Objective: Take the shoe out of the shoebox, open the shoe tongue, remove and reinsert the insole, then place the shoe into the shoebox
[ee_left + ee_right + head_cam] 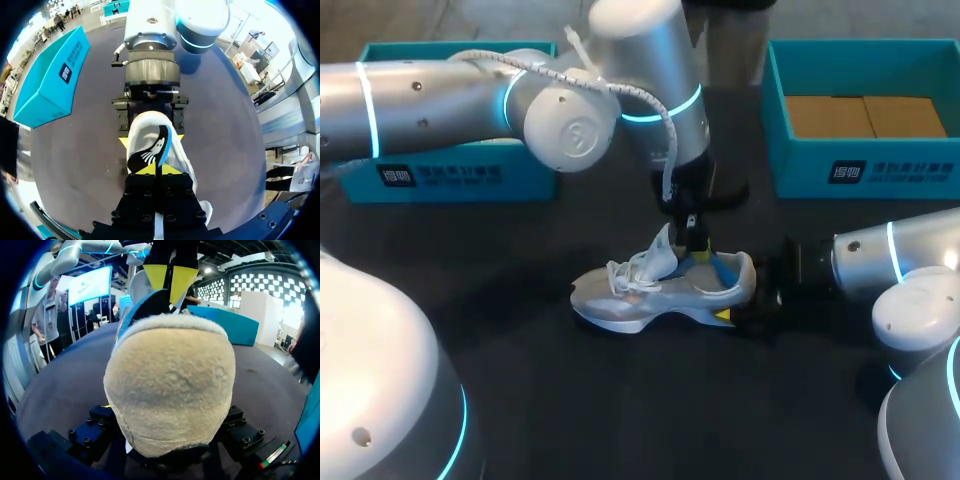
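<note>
Left wrist view: left gripper [154,171] is pinching the thin, floppy insole [152,149], seemingly fully closed on it; right gripper [745,300] is clamping the light, soft shoe [655,292] by its stiffer heel.

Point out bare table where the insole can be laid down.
Bare table lies on the near side of the shoe, toward the robot's base, and between its toe and the left box. Crowded: the heel, where left pincer, holding the insole, and right pincer meet.

The shoe [655,295] is pale grey with pale lining and a beige heel; its insole [150,152] is black, white-patterned; the box [800,170] is teal.
</note>
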